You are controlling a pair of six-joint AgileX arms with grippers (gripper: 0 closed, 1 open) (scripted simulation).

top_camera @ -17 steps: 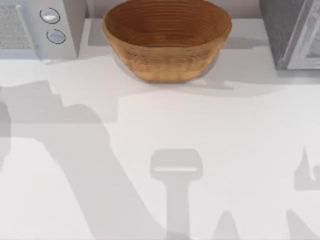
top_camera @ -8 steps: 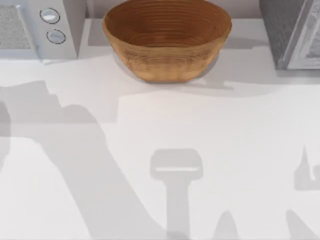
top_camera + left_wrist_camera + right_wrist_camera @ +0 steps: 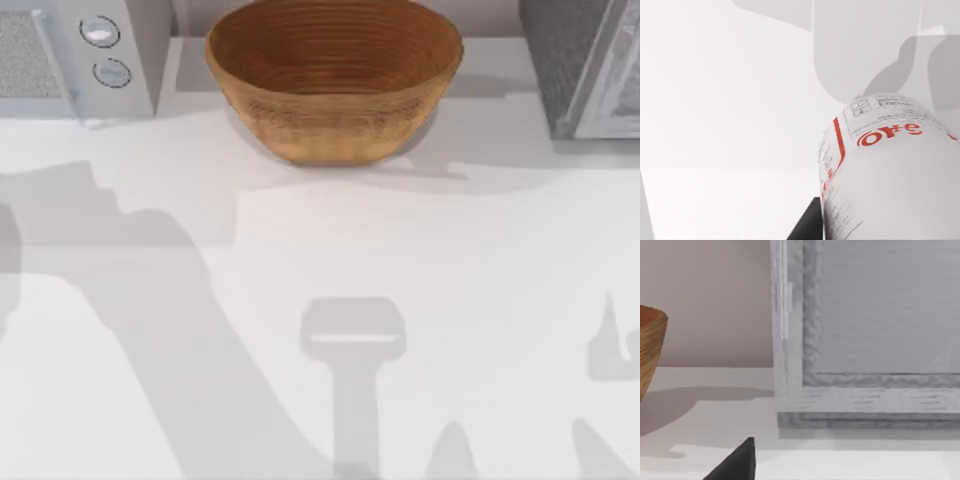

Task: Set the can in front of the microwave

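Left wrist view: the can [image 3: 890, 175], white with red lettering, sits close against the left hand above the white desk [image 3: 715, 100]; the grip itself cannot be told. Top view: microwave [image 3: 75, 55] at 11 o'clock, basket [image 3: 333, 80] at 12, dark speckled box [image 3: 580, 65] at 1.

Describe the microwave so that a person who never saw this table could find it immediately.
Start at the big woven brown basket at the table's far edge. Left of it stands the light grey-white box microwave. Two round silver dials and a mesh door window distinguish it from the dark grey speckled box on the right.
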